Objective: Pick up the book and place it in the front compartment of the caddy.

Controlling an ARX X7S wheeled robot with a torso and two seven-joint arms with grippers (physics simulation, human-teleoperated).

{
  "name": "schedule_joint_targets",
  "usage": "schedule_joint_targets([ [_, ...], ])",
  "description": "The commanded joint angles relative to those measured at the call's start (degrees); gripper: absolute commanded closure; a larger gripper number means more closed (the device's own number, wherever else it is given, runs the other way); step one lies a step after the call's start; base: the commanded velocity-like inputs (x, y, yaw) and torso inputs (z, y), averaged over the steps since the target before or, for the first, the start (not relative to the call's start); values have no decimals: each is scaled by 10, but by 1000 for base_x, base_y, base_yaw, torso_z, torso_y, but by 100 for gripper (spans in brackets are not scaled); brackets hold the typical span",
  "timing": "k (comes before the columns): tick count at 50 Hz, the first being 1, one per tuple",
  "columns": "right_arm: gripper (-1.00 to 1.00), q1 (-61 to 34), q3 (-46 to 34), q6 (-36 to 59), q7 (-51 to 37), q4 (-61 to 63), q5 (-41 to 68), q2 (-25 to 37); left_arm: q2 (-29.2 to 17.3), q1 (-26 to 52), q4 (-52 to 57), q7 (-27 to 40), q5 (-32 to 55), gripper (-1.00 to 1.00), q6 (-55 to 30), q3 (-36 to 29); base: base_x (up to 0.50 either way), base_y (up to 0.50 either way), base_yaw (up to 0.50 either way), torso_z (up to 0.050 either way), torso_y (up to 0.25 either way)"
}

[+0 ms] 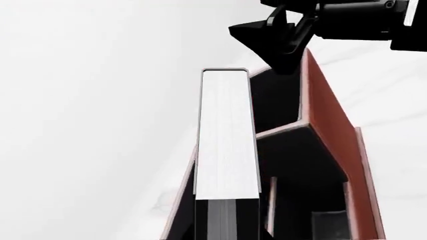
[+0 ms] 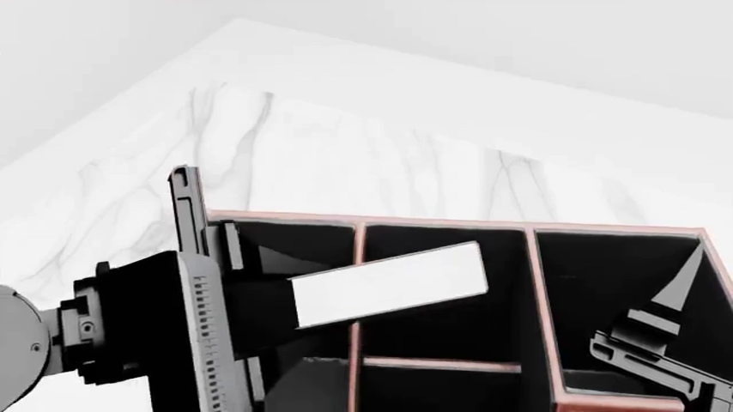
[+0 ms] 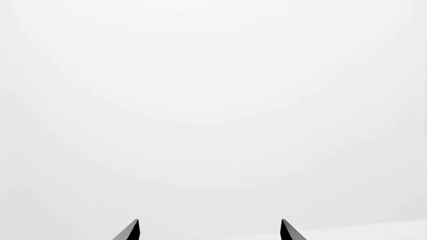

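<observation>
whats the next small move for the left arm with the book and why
Probably lower a little further, then release: the left gripper holds the book tilted over the caddy, its white page edge across a divider, not yet seated in a pocket.

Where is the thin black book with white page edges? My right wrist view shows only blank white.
Observer: In the head view, the book hangs tilted over the reddish-brown leather-look caddy, its page edge crossing a pinkish divider.
Operator: What holds it?
Observer: The left gripper, at the book's near end.
Operator: And my right gripper?
Observer: The right gripper is at the caddy's right end, jaws open and empty.
</observation>
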State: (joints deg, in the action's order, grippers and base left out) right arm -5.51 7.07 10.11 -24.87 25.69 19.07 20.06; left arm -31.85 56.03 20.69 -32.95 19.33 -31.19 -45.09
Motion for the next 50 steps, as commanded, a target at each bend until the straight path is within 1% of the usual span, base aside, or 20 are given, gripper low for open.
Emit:
schedule_joint_targets([
  [1,-100,2,-1,-6,0,-8,-1,1,32,25,-95,11,-76,100,130,-12,0,0,0,0,0],
  [2,-100,0,0,0,-1,-4,1,3,36,27,-101,7,-72,100,127,-12,0,0,0,0,0],
  [6,-100,2,0,-8,0,-10,-1,2,47,26,-129,9,-82,100,172,-13,0,0,0,0,0],
  [9,-100,4,3,-8,-1,-9,0,4,56,21,-157,7,-87,100,230,-12,0,0,0,0,4],
  [12,-100,2,7,1,-4,-2,4,7,66,23,-172,7,-85,100,235,-12,0,0,0,0,0],
  [13,-100,4,7,-4,-4,-6,2,6,73,19,-192,4,-85,100,271,-11,0,0,0,0,0],
  [17,-100,4,9,-4,-7,-7,-1,8,85,21,-228,-3,-89,100,305,-15,0,0,0,4,3],
  [19,-100,7,8,-13,-5,-16,-4,6,94,22,-258,-5,-98,100,338,-18,0,0,0,0,0],
  [32,-100,11,15,-20,-8,-31,-5,8,130,33,-377,-37,-103,100,434,-33,0,0,0,0,1],
  [38,-100,8,34,-17,-24,-35,-2,7,151,58,-452,-57,-112,100,434,-46,0,0,0,0,2],
  [48,-100,7,45,-27,-31,-52,-6,7,154,65,-468,-77,-108,100,419,-57,0,0,0,0,1],
  [50,-100,6,46,-29,-31,-56,-6,7,158,69,-473,-79,-108,100,403,-60,0,0,0,0,0],
])
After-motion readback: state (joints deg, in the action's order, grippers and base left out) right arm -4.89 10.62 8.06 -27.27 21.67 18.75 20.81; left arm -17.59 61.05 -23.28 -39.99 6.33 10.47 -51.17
